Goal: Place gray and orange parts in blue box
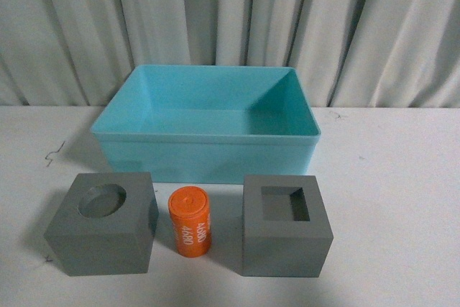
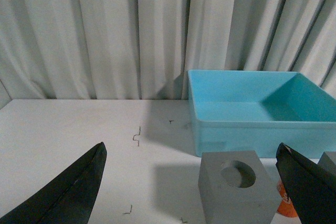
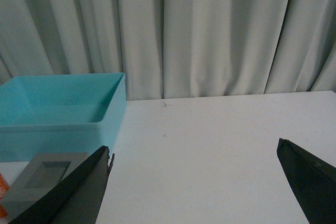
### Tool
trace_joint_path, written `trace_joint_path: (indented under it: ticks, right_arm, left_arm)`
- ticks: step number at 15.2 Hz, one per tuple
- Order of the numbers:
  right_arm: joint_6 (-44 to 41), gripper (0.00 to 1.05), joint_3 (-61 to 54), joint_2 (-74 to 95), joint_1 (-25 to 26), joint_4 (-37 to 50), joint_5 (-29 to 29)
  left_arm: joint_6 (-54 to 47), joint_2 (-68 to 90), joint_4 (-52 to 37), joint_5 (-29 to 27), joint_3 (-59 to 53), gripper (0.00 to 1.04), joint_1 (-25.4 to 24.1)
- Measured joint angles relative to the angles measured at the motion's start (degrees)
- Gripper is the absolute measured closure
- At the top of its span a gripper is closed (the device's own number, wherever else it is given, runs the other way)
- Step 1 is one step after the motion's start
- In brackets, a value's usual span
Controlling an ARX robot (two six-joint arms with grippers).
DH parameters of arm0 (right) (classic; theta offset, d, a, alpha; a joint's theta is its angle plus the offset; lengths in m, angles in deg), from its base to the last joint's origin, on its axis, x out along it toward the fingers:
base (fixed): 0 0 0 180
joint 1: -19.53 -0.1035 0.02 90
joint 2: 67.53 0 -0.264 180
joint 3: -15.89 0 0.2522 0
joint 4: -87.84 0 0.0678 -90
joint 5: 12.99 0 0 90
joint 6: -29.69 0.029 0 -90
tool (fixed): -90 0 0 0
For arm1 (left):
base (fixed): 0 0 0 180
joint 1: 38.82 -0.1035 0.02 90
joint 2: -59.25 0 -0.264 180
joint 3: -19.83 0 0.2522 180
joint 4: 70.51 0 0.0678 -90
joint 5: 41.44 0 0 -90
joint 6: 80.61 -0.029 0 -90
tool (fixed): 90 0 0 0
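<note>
**Front view: 0 of 3 parts in the box, both claws empty**

Front view, left to right along the near row:
- matte gray cube with a round recess (image 1: 104,224)
- small orange cylinder with white digits (image 1: 190,221), which looks to stand on end
- matte gray cube with a square recess (image 1: 286,228)

All three sit on the white surface (image 1: 402,199). The cylinder is between the two cubes and apart from both.

The large light-blue plastic box (image 1: 208,159) sits just behind the row, roughly centred on it. I see gaps to the parts, no contact. Its floor is visible and nothing is in it. A pale curtain (image 1: 230,12) hangs behind. Neither arm shows in this view.

Left wrist view: the left claw (image 2: 190,148) has its dark fingers wide apart with nothing between them. It is raised off the surface. The round-recess cube lies ahead of it, the box beyond, and a sliver of orange shows by one finger.

Right wrist view: the right claw (image 3: 194,146) is also spread wide and holds nothing. The square-recess cube is near one finger, with the box corner behind it.

Status, my read:
- Nothing is done; this is the start state.
- Three pick-and-drops are left.
- The left arm is best placed for the round-recess cube and the right arm for the square-recess one. The cylinder could go to either.
- The box mouth is much wider than any part, so the drop should be easy.
- The cubes look wide for the fingers, so those grasps are probably the hard part.
</note>
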Motion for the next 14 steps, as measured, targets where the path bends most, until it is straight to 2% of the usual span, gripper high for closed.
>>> trace_joint_path:
  ticks: [14]
  right_arm:
    - [0.0, 0.06, 0.0, 0.0, 0.0, 0.0, 0.02]
  left_arm:
    - [0.0, 0.02, -0.02, 0.0, 0.0, 0.07, 0.0]
